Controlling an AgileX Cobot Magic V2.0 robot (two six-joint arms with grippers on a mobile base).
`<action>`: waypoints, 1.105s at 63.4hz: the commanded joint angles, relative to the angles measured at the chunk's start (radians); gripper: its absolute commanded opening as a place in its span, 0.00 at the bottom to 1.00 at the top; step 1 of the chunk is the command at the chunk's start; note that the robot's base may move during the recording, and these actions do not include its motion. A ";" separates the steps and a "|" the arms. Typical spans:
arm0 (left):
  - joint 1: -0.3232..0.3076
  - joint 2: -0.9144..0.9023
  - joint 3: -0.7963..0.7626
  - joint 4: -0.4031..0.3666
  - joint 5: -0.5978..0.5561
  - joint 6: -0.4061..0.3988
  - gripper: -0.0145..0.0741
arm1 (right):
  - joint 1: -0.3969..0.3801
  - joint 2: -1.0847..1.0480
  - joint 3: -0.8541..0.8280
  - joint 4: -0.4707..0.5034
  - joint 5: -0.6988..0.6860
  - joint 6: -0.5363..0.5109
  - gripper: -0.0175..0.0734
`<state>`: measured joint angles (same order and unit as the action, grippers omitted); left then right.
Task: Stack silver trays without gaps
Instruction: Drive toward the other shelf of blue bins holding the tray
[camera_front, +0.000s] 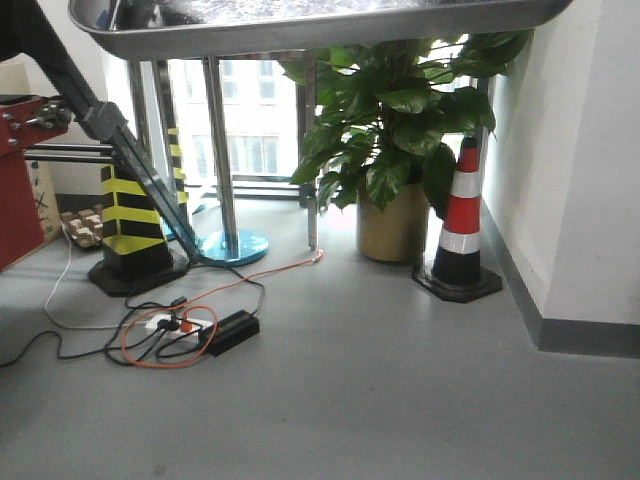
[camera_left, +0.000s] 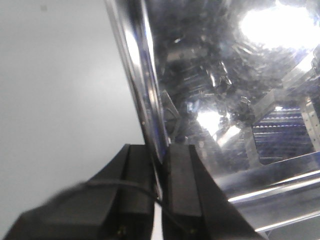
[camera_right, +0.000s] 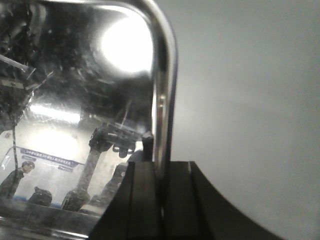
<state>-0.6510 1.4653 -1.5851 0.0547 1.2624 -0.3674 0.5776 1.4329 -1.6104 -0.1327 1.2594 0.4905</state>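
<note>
One silver tray (camera_front: 320, 25) hangs across the top of the front view, seen from below. My left gripper (camera_left: 162, 150) is shut on the tray's left rim (camera_left: 142, 95), one finger on each side of the edge. At the other end my right gripper (camera_right: 162, 167) is shut on the rolled rim (camera_right: 165, 90) near a rounded corner. The shiny inside of the silver tray (camera_right: 75, 100) mirrors the room in both wrist views. Neither gripper shows in the front view.
Below the tray lie a grey floor, a potted plant (camera_front: 395, 150), a red-and-white cone (camera_front: 462, 215), a yellow-and-black post (camera_front: 135, 220), a blue round base (camera_front: 235, 245) and tangled cables with a power strip (camera_front: 190, 330). A white wall (camera_front: 580, 150) stands at the right.
</note>
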 joint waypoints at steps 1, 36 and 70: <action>-0.011 -0.034 -0.025 -0.047 0.013 0.028 0.11 | 0.000 -0.038 -0.033 0.012 -0.035 -0.012 0.26; -0.011 -0.033 -0.025 -0.078 0.013 0.028 0.11 | 0.000 -0.038 -0.033 0.012 -0.035 -0.012 0.26; -0.011 -0.033 -0.025 -0.078 0.013 0.028 0.11 | 0.000 -0.038 -0.033 0.012 -0.034 -0.012 0.26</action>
<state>-0.6492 1.4653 -1.5834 0.0382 1.2631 -0.3674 0.5776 1.4329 -1.6104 -0.1382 1.2594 0.4884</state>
